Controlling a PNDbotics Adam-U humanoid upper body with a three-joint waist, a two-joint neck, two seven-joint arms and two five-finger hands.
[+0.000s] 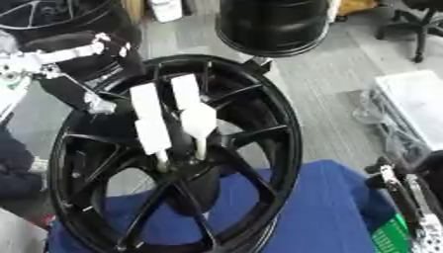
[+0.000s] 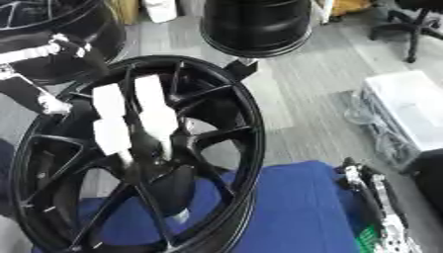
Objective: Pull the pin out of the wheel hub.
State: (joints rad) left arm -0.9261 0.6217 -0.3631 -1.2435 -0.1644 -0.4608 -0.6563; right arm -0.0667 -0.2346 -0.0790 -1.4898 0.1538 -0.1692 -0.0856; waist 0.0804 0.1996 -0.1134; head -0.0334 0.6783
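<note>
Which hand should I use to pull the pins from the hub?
Left, probably. The left hand is up at the wheel's rim beside the white pins; the right hand sits low, off the wheel.

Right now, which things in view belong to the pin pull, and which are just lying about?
Job:
wheel hub
four white pins standing in the hub
left hand, upper left
right hand, lower right

Lying about:
blue cloth under the wheel
second black rim behind
white box on the floor
</note>
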